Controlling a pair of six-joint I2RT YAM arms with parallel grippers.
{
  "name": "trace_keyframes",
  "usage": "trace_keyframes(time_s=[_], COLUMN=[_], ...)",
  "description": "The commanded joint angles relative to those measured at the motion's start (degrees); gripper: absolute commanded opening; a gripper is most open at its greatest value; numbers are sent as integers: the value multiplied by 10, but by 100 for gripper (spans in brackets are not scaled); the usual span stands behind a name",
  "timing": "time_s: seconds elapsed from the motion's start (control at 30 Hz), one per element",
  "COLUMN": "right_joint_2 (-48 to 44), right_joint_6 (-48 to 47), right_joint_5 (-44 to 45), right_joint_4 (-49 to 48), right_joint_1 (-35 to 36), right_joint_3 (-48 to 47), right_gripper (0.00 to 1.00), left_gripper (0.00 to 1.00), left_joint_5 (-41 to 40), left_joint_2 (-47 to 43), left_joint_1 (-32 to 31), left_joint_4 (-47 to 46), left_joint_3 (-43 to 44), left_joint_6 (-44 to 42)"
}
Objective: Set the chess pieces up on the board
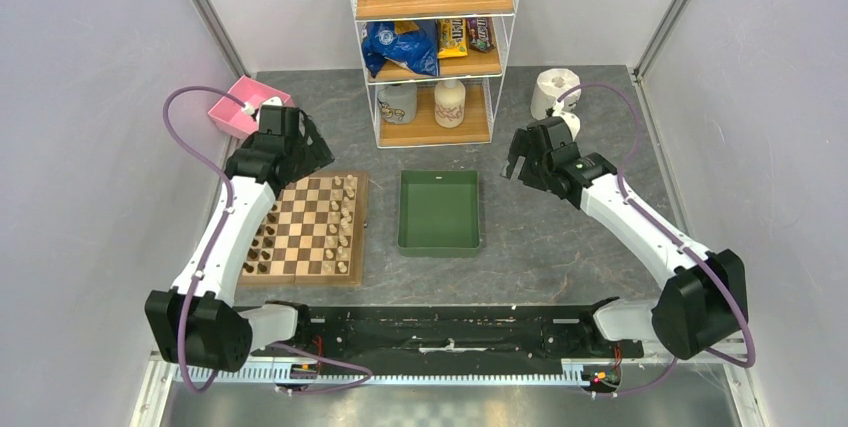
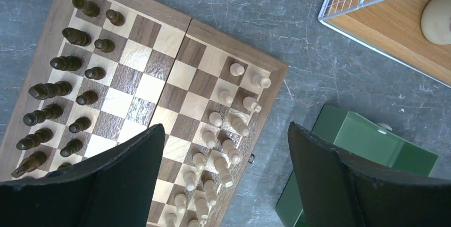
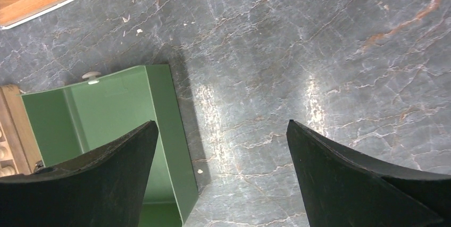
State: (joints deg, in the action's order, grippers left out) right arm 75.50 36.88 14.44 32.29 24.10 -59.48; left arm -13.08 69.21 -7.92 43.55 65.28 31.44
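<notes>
Left gripper (image 2: 223,131) and right gripper (image 3: 222,126) are both hanging released, gripping nothing.
I'm watching the left one hovering above the far end of the board (image 2: 150,87), jaws spread wide. The board is lying on the left of the table (image 1: 560,247), just beside the green tray (image 1: 438,209). The dark chess pieces (image 2: 64,62) are standing in two files along its left edge, the pale chess pieces (image 2: 223,97) along its right. My right one is gaping over bare tabletop at the tray's far right corner.
</notes>
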Motion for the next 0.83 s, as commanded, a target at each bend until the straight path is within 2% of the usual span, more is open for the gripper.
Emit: trace_keyframes(time_s=[0.0, 0.2, 0.8], right_joint_2=[-30, -58, -70], right_joint_6=[-25, -43, -36], right_joint_5=[44, 84, 86], right_joint_4=[-17, -53, -73], right_joint_1=[-3, -3, -3], right_joint_3=[5, 4, -13], right_gripper=[99, 99, 99], left_gripper=[92, 93, 94], left_joint_5=[8, -18, -31], left_joint_2=[12, -11, -50], left_joint_1=[5, 5, 5], left_joint_4=[-19, -39, -59], left_joint_3=[19, -8, -14], left_joint_6=[-28, -25, -50])
